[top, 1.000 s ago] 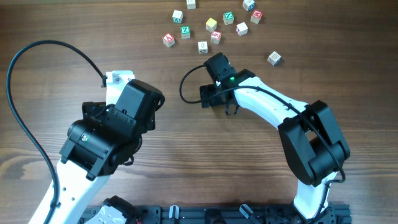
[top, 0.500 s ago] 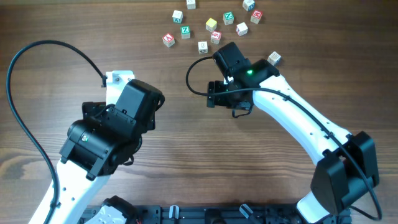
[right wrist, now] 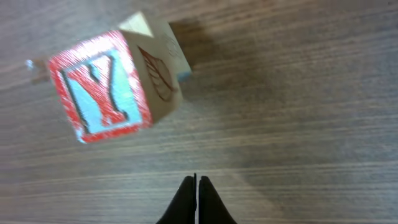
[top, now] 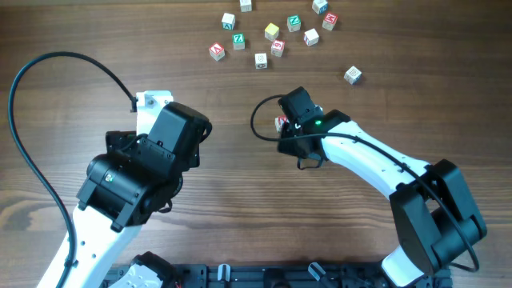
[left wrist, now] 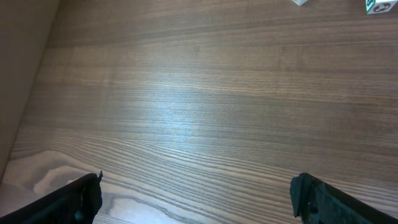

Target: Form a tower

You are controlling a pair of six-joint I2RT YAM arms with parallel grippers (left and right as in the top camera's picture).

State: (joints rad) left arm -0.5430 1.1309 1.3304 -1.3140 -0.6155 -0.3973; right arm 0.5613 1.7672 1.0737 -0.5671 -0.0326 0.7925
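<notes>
Tower (right wrist: pixel 112 87), red-framed Y uppermost, on the desk (right wrist: pixel 298 93); right tool (right wrist: pixel 196 190) pinched together, empty, near it. Left tool (left wrist: pixel 198 193) spread wide, empty.

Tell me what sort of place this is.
Probably a robot test bench rather than a home. A left arm and a right arm are mounted at one edge of a wood-grain table, and small alphabet cubes are scattered at the far side.
</notes>
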